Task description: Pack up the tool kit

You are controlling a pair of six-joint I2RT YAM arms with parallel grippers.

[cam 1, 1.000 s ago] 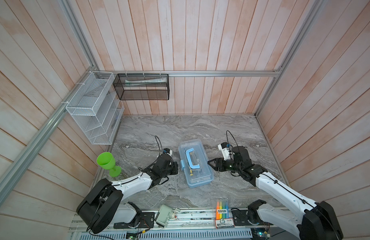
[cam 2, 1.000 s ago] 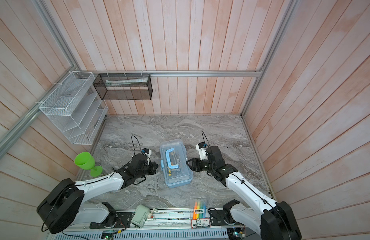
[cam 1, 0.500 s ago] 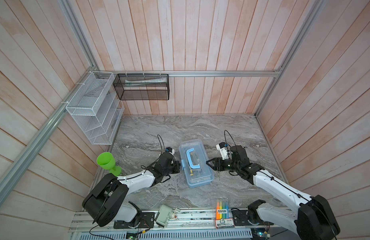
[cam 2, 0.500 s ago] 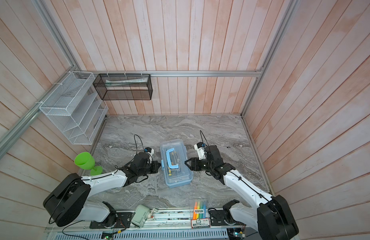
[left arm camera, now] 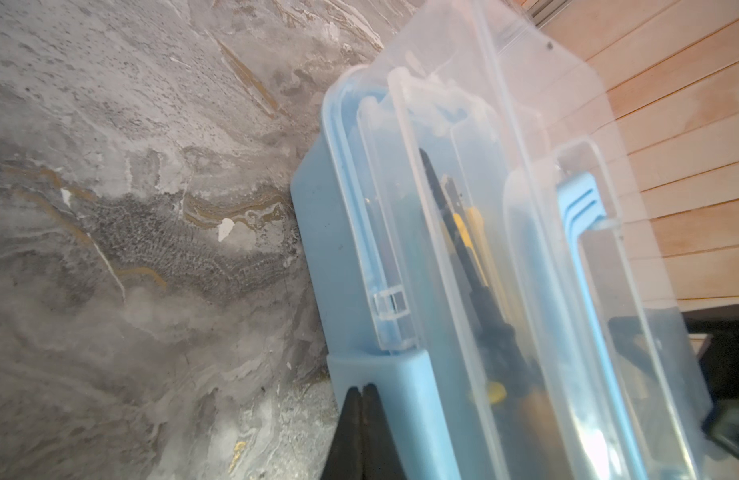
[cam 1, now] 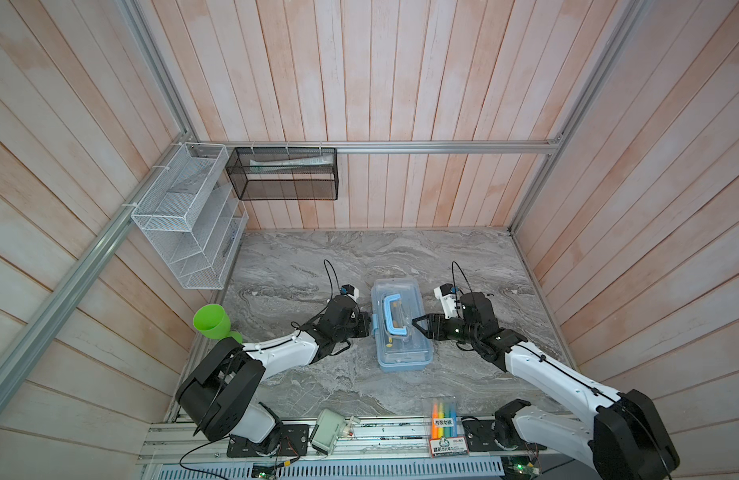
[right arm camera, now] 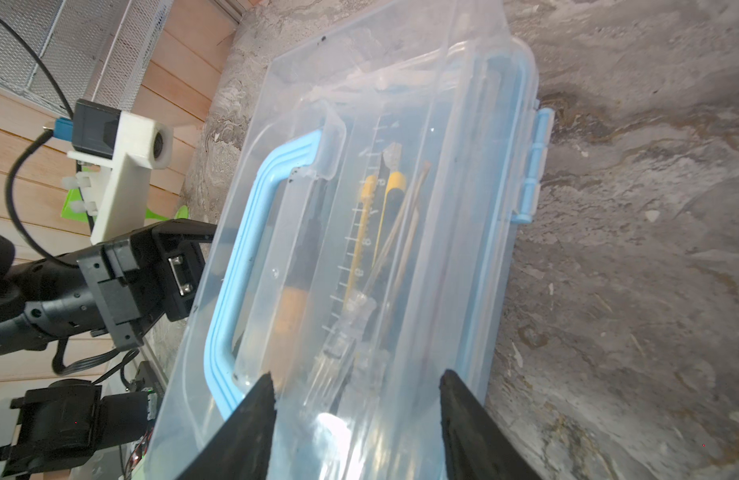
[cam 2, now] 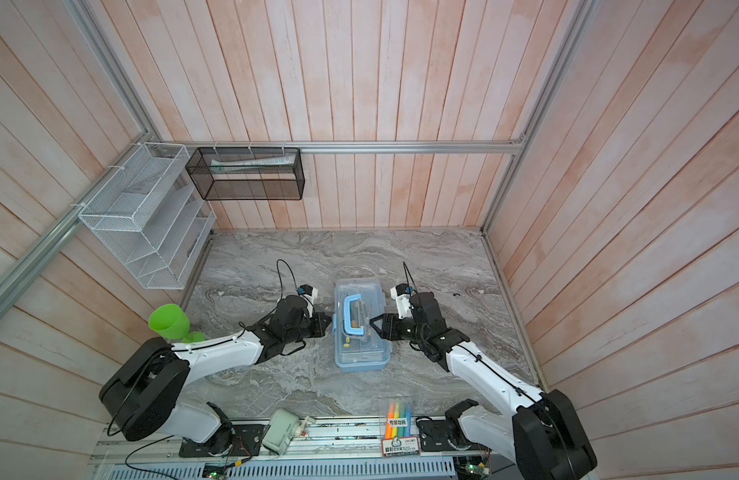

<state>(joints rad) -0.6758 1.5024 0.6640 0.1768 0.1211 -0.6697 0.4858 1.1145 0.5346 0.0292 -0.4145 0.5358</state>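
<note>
The tool kit case (cam 1: 402, 332) (cam 2: 363, 332) lies on the marble top with its clear lid down and its blue handle (cam 1: 390, 313) flat. Yellow and orange tool handles (right arm camera: 395, 187) show through the lid. My left gripper (cam 1: 367, 326) (cam 2: 328, 322) (left arm camera: 363, 388) is shut and holds nothing. Its tips rest against the blue latch (left arm camera: 386, 372) on the case's left side. My right gripper (cam 1: 417, 325) (cam 2: 374, 324) (right arm camera: 355, 378) stands open over the lid's right half, with nothing between its fingers. The lid's hinge (right arm camera: 534, 166) sits on the right side.
A green cup (cam 1: 212, 322) stands at the left edge behind my left arm. A pack of coloured highlighters (cam 1: 444, 419) and a small grey box (cam 1: 328, 430) lie on the front rail. A white wire rack (cam 1: 185, 224) and a black mesh basket (cam 1: 287, 174) hang on the walls.
My left gripper has moved right, up against the case's left latch. My right gripper has barely shifted and stays open over the lid.
</note>
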